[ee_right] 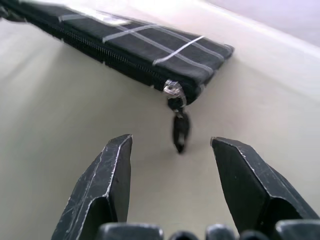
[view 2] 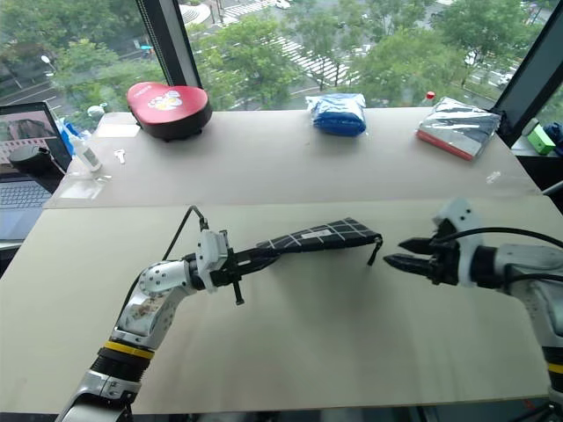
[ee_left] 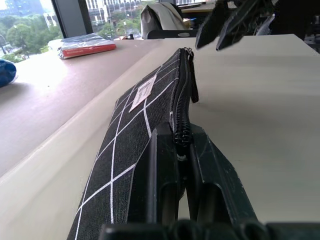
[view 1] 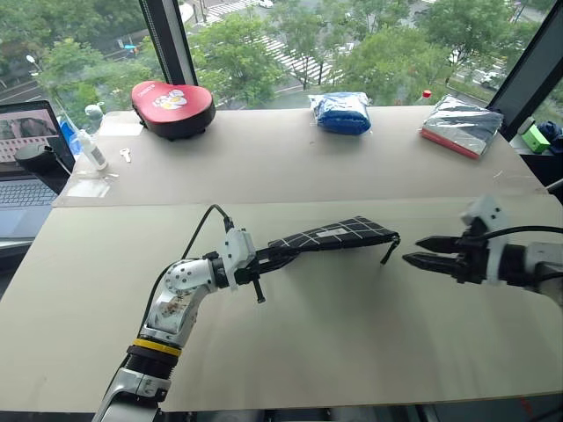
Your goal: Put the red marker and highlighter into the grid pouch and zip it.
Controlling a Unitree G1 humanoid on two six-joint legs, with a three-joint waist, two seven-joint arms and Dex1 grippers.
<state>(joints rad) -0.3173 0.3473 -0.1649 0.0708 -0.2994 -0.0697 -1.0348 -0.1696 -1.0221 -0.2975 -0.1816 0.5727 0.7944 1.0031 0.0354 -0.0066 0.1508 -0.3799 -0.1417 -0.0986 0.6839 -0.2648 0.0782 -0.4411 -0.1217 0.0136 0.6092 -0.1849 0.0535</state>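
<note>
The left gripper [view 1: 274, 257] clamps the flat black white-gridded fabric pouch [view 1: 339, 235] above the table — the right gripper [view 1: 413, 251] gapes beside its dangling zipper strap [view 1: 388, 251]

You face two pale beige tables [view 1: 290, 158] pushed together, their seam running across the middle of the frame. Along the top, tall windows [view 1: 264, 44] with dark frames [view 1: 173, 40] give you daylight, green treetops and a street below. At the left edge sits an open laptop [view 1: 22, 163]. The light is soft, with faint shadows on the tabletops.
</note>
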